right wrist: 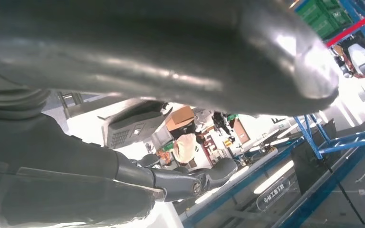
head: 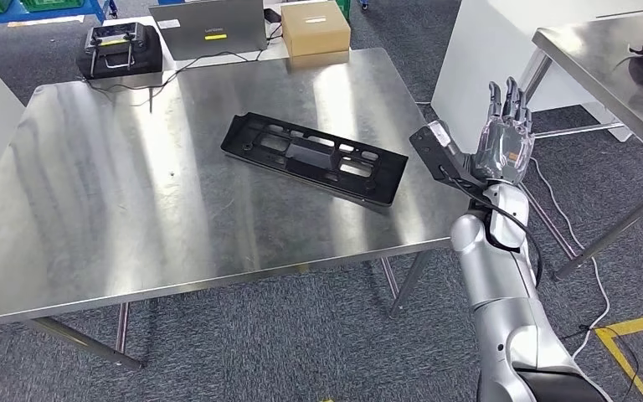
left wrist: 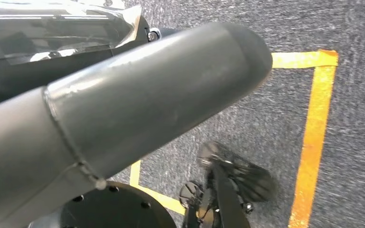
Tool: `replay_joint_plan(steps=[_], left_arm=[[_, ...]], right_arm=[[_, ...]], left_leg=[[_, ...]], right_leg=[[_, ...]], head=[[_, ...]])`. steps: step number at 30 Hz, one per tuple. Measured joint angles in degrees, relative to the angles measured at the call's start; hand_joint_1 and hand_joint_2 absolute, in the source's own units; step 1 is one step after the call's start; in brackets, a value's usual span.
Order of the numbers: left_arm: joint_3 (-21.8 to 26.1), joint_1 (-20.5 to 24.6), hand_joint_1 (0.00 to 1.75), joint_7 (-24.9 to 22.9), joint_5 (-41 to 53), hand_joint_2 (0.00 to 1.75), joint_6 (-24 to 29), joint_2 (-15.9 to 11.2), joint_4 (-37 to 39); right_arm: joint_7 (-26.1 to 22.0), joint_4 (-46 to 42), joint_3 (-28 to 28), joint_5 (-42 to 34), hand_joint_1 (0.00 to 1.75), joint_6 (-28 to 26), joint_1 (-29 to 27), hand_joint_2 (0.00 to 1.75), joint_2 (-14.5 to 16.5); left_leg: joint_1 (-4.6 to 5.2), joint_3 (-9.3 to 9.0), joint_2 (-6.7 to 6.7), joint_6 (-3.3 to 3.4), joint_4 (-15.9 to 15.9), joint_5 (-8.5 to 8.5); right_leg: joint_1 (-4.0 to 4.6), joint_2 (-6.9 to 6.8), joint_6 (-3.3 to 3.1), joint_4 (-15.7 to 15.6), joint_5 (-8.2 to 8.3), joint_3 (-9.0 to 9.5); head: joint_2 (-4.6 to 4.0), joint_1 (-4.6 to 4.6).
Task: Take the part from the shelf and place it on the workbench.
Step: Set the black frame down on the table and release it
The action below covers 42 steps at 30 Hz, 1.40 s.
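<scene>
Steel workbench [head: 134, 209], one black part [head: 314, 157], right hand [head: 506, 138] seemingly empty

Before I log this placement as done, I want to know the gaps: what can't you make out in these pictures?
- Left hand: the thick thumb fills the left wrist view close up, hiding the fingers; whether they are spread or curled is unclear.
- Black part on the workbench: its underside is hidden in the head view.
- Black case: its labels are too small.
- Right hand: raised, holding nothing.

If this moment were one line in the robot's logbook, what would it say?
part: flat on workbench | right hand: raised beside bench, holding nothing | left hand: over floor, grip unclear
</scene>
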State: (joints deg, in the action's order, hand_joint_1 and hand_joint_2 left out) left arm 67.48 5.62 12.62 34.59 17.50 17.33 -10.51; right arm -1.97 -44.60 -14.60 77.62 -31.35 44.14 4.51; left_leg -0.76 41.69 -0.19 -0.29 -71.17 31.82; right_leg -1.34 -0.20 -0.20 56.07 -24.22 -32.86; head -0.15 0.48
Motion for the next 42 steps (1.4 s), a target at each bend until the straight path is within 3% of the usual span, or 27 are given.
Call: replay_joint_plan(steps=[1,2,4,6,8,10,11,13,15,17,18,19,21,22,24,25,26,28,30,31,32,33,35,37,38,40,42], left_arm=[[-0.01,0.00,0.00,-0.01,0.04,0.00,0.01,-0.05,0.00],[-0.01,0.00,0.00,-0.02,0.06,0.00,0.03,-0.10,0.00],[-0.01,0.04,0.00,-0.03,0.09,0.00,0.13,-0.19,0.00],[-0.04,0.18,0.00,-0.03,0.13,0.00,0.26,-0.22,0.00],[-0.07,0.27,0.00,0.01,0.22,0.00,0.29,-0.23,0.00],[-0.10,0.25,0.00,0.10,0.39,0.00,0.20,-0.24,0.00],[-0.11,0.25,0.00,0.14,0.48,0.00,0.13,-0.25,0.00],[-0.14,0.28,0.00,0.22,0.60,0.00,0.03,-0.30,0.00],[-0.17,0.27,0.00,0.27,0.67,0.00,-0.06,-0.34,0.00],[-0.23,0.23,0.00,0.27,0.74,0.00,-0.31,-0.35,0.00],[-0.27,0.22,0.00,0.27,0.78,0.00,-0.44,-0.35,0.00],[-0.33,0.22,0.00,0.27,0.82,0.00,-0.56,-0.35,0.00],[-0.45,0.24,0.00,0.28,0.88,0.00,-0.67,-0.31,0.00],[-0.49,0.24,0.00,0.28,0.90,0.00,-0.74,-0.29,0.00],[-0.52,0.24,0.00,0.29,0.91,0.00,-0.84,-0.25,0.01],[-0.54,0.21,0.00,0.29,0.91,0.00,-0.87,-0.24,0.01],[-0.55,0.18,0.00,0.29,0.91,0.00,-0.87,-0.24,0.02],[-0.55,0.13,0.00,0.29,0.91,0.00,-0.80,-0.27,0.02],[-0.55,0.13,0.00,0.28,0.91,0.00,-0.68,-0.39,0.02],[-0.55,0.14,0.00,0.27,0.91,0.00,-0.64,-0.47,0.02],[-0.56,0.14,0.00,0.26,0.91,0.00,-0.61,-0.56,0.02],[-0.56,0.14,0.00,0.25,0.91,0.00,-0.61,-0.63,0.02],[-0.56,0.20,0.00,0.23,0.91,0.00,-0.60,-0.69,0.02],[-0.56,0.29,0.00,0.23,0.91,0.00,-0.61,-0.70,0.02],[-0.56,0.32,0.00,0.22,0.91,0.00,-0.61,-0.70,0.02],[-0.57,0.32,0.00,0.21,0.91,0.00,-0.62,-0.69,0.02],[-0.57,0.34,0.00,0.20,0.94,0.00,-0.63,-0.69,0.02]], right_arm=[[-0.02,0.01,0.02,-0.05,0.00,-0.03,-0.08,0.00,-0.01],[-0.04,0.01,0.03,-0.10,0.00,-0.05,-0.17,0.00,-0.03],[-0.21,0.01,0.04,-0.26,0.00,-0.09,-0.18,0.00,-0.06],[-0.51,0.03,0.10,-0.45,0.00,-0.20,0.11,0.00,-0.11],[-0.75,0.19,0.18,-0.72,0.00,-0.55,0.63,0.00,-0.14],[-0.88,0.66,0.21,-1.14,0.00,-1.14,1.16,0.00,-0.29],[-0.93,0.97,0.23,-1.34,0.00,-1.44,1.36,0.00,-0.41],[-1.03,1.57,0.26,-1.61,0.00,-1.85,1.69,0.00,-0.69],[-1.04,2.12,0.26,-1.73,0.00,-2.01,1.81,0.00,-0.91],[-1.04,2.69,0.26,-1.79,0.00,-2.13,1.79,0.00,-1.14],[-1.04,2.90,0.26,-1.80,0.00,-2.23,1.79,0.00,-1.25],[-1.04,3.04,0.26,-1.80,0.00,-2.35,1.80,0.00,-1.32],[-1.04,3.14,0.27,-1.80,0.00,-2.61,1.91,0.00,-1.39],[-1.04,3.16,0.27,-1.81,0.00,-2.70,1.98,0.00,-1.41],[-1.04,3.20,0.28,-1.84,0.00,-2.82,2.07,0.00,-1.46],[-1.03,3.22,0.29,-1.83,0.00,-2.85,2.12,0.00,-1.49],[-1.01,3.23,0.30,-1.79,0.00,-2.85,2.19,0.00,-1.46],[-0.98,3.26,0.31,-1.69,0.00,-2.84,2.32,0.00,-1.32],[-1.00,3.39,0.31,-1.67,0.00,-2.85,2.35,0.00,-1.16],[-1.02,3.55,0.31,-1.72,0.00,-2.86,2.31,0.00,-1.10],[-1.04,3.73,0.31,-1.78,0.00,-2.87,2.25,0.00,-1.05],[-1.06,3.91,0.31,-1.83,0.00,-2.87,2.20,0.00,-1.02],[-1.07,4.14,0.31,-1.89,0.00,-2.90,2.16,0.00,-0.99],[-1.09,4.20,0.37,-1.93,0.00,-2.94,2.25,0.00,-0.96],[-1.16,4.23,0.39,-1.97,0.00,-2.98,2.32,0.00,-0.92],[-1.48,4.39,0.42,-2.21,0.00,-3.14,2.40,0.00,-0.86],[-1.79,4.68,0.42,-2.54,0.00,-3.39,2.42,0.00,-0.93]], left_leg=[[-0.17,0.22,0.02,-0.26,-2.22,0.68],[-0.37,-0.59,0.04,-0.47,-2.46,0.23],[-0.84,-5.32,0.09,-0.79,2.88,-2.25],[-0.98,-10.54,-0.06,-0.82,10.03,-3.04],[-0.64,-12.00,-0.34,-0.17,12.72,-2.65],[-0.25,-11.32,-0.32,1.21,12.89,-3.45],[-0.16,-10.91,-0.21,1.99,13.04,-4.07],[-0.14,-9.66,0.00,3.19,13.28,-5.47],[0.11,-7.94,0.04,3.65,13.24,-6.80],[0.45,-6.19,0.04,3.75,13.19,-8.12],[0.60,-5.39,0.02,3.73,13.18,-8.75],[0.73,-4.67,0.00,3.67,13.17,-9.37],[0.86,-3.61,-0.01,3.29,13.18,-10.52],[0.87,-3.37,0.01,3.00,13.24,-11.04],[0.71,-3.29,0.04,2.27,13.57,-11.94],[0.59,-3.18,0.02,1.91,13.62,-12.12],[0.51,-2.85,-0.01,1.57,13.22,-11.45],[0.33,-1.48,-0.05,0.97,9.60,-7.27],[0.04,0.23,-0.04,0.35,2.62,-1.95],[-0.18,0.64,-0.01,0.02,-0.40,-0.74],[-0.42,0.35,0.01,-0.28,-1.96,-0.71],[-0.67,-0.94,0.03,-0.56,-1.50,-1.71],[-1.16,-5.93,0.09,-1.24,4.58,-3.63],[-1.16,-9.80,-0.09,-1.11,10.23,-3.53],[-0.95,-10.31,-0.20,-0.73,11.32,-3.07],[-0.53,-9.80,-0.23,0.65,11.57,-3.66],[-0.35,-8.93,-0.07,2.12,11.88,-4.83]], right_leg=[[-0.04,-0.01,0.15,0.03,0.52,-0.69],[-0.14,-0.02,0.39,0.08,1.02,-1.36],[-0.39,-0.02,1.07,0.32,1.90,-2.53],[-0.37,-0.01,1.89,0.77,2.58,-3.43],[-0.19,-0.02,2.90,0.92,3.34,-3.87],[-0.23,-0.03,3.90,0.76,3.94,-4.21],[-0.31,-0.02,3.99,1.35,3.32,-4.77],[-0.49,0.01,3.46,6.16,-0.62,-6.99],[-0.35,0.05,3.18,13.99,-5.09,-9.43],[-0.19,0.08,3.78,17.75,-6.11,-9.16],[-0.10,0.08,4.15,16.53,-5.36,-7.42],[0.04,0.08,4.30,13.28,-4.46,-4.58],[0.65,0.06,3.61,5.01,-4.21,1.45],[1.00,0.06,3.09,2.13,-4.45,3.18],[1.48,0.11,2.19,0.34,-4.39,3.67],[1.15,0.08,1.69,-0.03,-3.85,3.47],[0.85,0.04,1.11,-0.33,-3.22,3.33],[0.19,-0.11,0.17,-0.79,-1.69,2.66],[0.23,-0.13,-0.01,-0.73,-0.45,1.28],[0.19,-0.16,0.16,-0.67,0.09,0.54],[0.10,-0.19,0.38,-0.55,0.60,-0.18],[-0.07,-0.22,0.69,-0.36,1.04,-0.91],[-0.40,-0.27,1.36,0.44,1.66,-2.27],[-0.29,-0.30,2.09,1.36,2.13,-3.30],[-0.11,-0.31,2.56,1.55,2.44,-3.59],[0.03,-0.28,3.69,1.35,3.18,-3.94],[-0.23,-0.25,4.04,2.51,1.93,-5.10]], head=[[0.00,0.00],[0.00,0.01],[0.00,-0.02],[0.00,-0.05],[0.00,-0.06],[0.00,-0.10],[0.00,-0.07],[0.00,0.06],[0.00,0.18],[0.00,0.19],[0.00,0.19],[0.00,0.19],[0.00,0.08],[0.00,0.11],[0.00,0.27],[0.00,0.46],[0.00,0.52],[0.00,0.40],[0.00,0.21],[0.00,0.17],[0.00,0.14],[0.00,0.12],[0.00,0.05],[0.00,-0.03],[0.00,-0.05],[0.00,0.02],[0.00,0.09]])
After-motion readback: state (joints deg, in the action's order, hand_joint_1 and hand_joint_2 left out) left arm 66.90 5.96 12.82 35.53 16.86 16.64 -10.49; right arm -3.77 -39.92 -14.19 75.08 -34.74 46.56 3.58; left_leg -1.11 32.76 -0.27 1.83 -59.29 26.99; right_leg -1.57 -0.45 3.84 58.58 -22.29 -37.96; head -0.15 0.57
